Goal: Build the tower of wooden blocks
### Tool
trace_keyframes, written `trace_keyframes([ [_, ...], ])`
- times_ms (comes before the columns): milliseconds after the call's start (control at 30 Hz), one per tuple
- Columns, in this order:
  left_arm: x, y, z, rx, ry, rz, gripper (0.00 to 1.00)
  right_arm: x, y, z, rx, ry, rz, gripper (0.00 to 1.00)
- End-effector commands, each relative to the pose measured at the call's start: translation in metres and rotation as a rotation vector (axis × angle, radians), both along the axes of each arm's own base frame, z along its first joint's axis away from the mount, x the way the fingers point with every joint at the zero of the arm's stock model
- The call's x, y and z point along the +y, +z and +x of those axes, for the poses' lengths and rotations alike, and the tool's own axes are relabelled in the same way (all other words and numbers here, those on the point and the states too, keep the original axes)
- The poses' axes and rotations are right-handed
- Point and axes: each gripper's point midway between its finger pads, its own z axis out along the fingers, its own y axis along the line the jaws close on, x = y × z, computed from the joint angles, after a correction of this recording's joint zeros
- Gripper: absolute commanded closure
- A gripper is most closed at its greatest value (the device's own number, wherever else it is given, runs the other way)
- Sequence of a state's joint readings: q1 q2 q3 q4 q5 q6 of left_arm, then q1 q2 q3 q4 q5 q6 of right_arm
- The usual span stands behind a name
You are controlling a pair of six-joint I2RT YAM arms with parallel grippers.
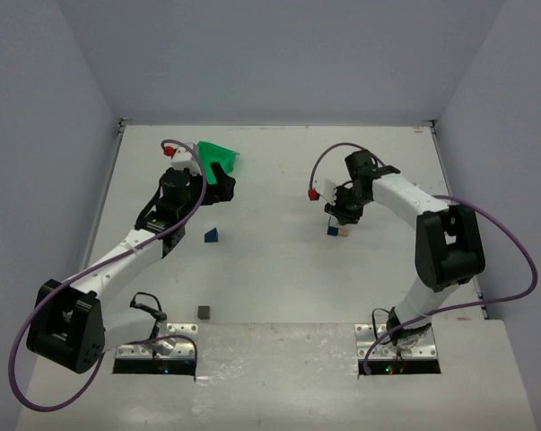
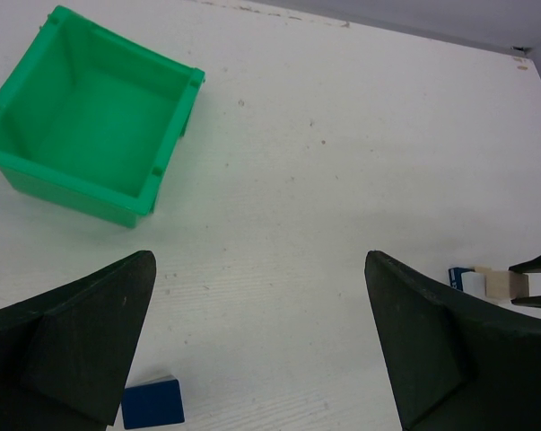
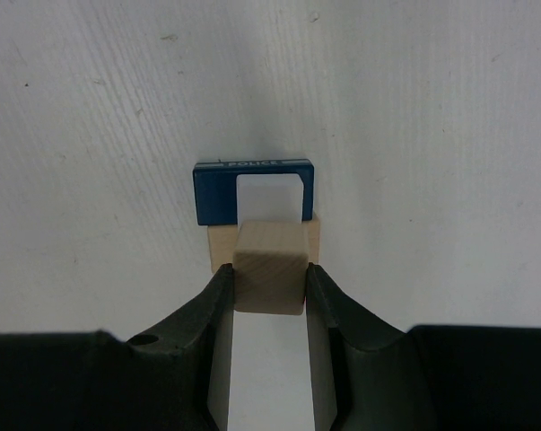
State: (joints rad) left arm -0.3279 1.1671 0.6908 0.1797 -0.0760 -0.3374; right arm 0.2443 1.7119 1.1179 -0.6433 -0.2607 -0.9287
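Right gripper point(image 3: 270, 277), jaws narrowed onto the tan cube point(image 3: 268, 256), holds it at the wood block tower point(image 3: 214, 193) (blue arch, white slab, tan base; contact cannot be told), its forearm angled inward right of table centre. Left gripper point(image 2: 259, 269) hangs wide open, holding nothing, between the green bin point(image 2: 153, 193) and blue wedge point(image 2: 152, 403). Only the top view shows the dark cube point(image 1: 204, 312).

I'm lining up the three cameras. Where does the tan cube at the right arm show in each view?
Top external: the tan cube sits right of centre, under the right tool.
Left wrist: at the far right edge.
Right wrist: dead centre, between the fingers.
Shared landmark: the blue block beside it, seen in all three views.
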Motion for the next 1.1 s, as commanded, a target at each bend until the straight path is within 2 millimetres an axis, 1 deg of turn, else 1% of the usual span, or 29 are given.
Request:
trace_keyframes([
  [0,-0.01,0.028,0.008,-0.07,-0.031,-0.012,0.0,0.005,0.006,0.003,-0.014,0.021,0.021,0.71],
  [267,-0.01,0.027,0.008,-0.069,-0.031,-0.013,0.0,0.004,0.001,0.003,-0.009,0.015,0.01,0.67],
  [433,-0.01,0.026,0.008,-0.067,-0.032,-0.012,0.0,0.002,0.0,0.005,-0.015,0.006,0.001,0.62],
  [667,-0.012,0.026,0.008,-0.066,-0.044,-0.011,0.0,0.001,0.0,0.008,-0.024,-0.001,-0.005,0.51],
  [800,-0.012,0.026,0.007,-0.065,-0.046,-0.008,0.0,0.0,0.0,0.01,-0.034,-0.007,-0.012,0.49],
  [867,-0.012,0.026,0.007,-0.066,-0.047,-0.009,0.0,-0.002,-0.001,0.011,-0.043,-0.017,-0.02,0.46],
  [933,-0.013,0.026,0.007,-0.065,-0.047,-0.009,0.0,-0.002,0.0,0.015,-0.058,-0.029,-0.023,0.44],
  [1067,-0.014,0.026,0.007,-0.067,-0.054,-0.007,0.0,-0.002,0.0,0.016,-0.06,-0.031,-0.021,0.42],
])
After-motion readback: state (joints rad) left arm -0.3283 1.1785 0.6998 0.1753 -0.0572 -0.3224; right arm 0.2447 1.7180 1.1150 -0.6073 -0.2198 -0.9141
